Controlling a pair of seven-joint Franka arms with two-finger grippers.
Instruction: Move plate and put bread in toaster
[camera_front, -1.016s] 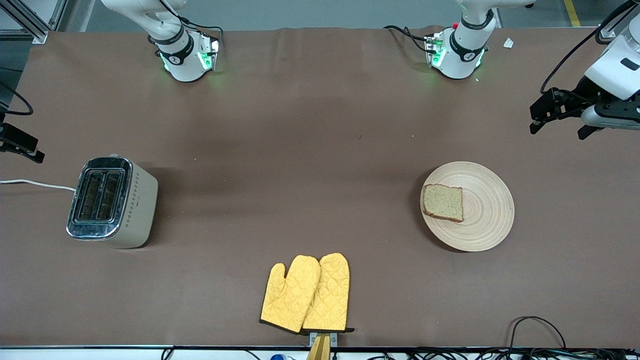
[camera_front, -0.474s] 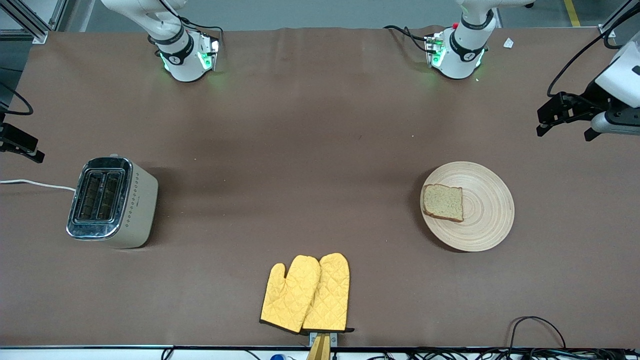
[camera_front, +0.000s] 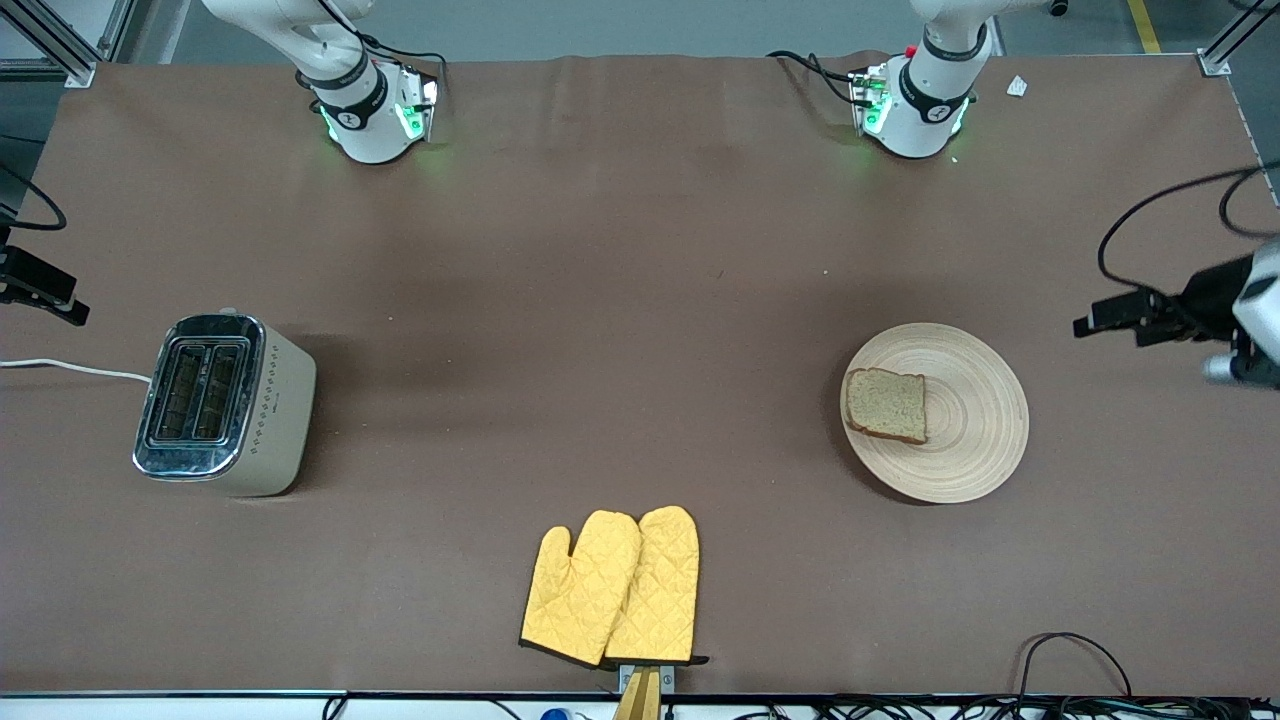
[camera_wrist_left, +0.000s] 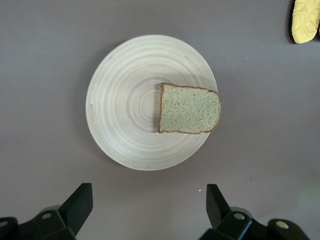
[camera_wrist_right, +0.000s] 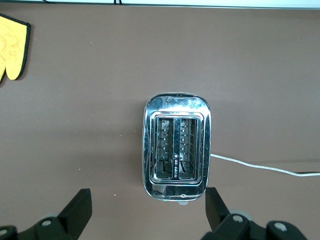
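Left gripper: fingers spread wide, empty, up in the air at the left arm's end of the table, just off the plate rim and looking straight down on it. Nothing touched yet. Bread lying flat on the plate, off-centre toward the right arm's end, crust edge near the rim. Plate well apart from the toaster, which stands upright at the right arm's end, both slots empty, white cord trailing off the table edge. Right gripper: jaws wide, empty, hanging over the toaster, waiting. Yellow mitts near the front camera, between plate and toaster, clear of both.

Step in hand, by the look of it: approach to the plate, first half of the task not begun. Next move calls for dropping to the rim on the bare part away from the bread, closing there, then carrying the plate level toward the toaster so the slice does not slide off.
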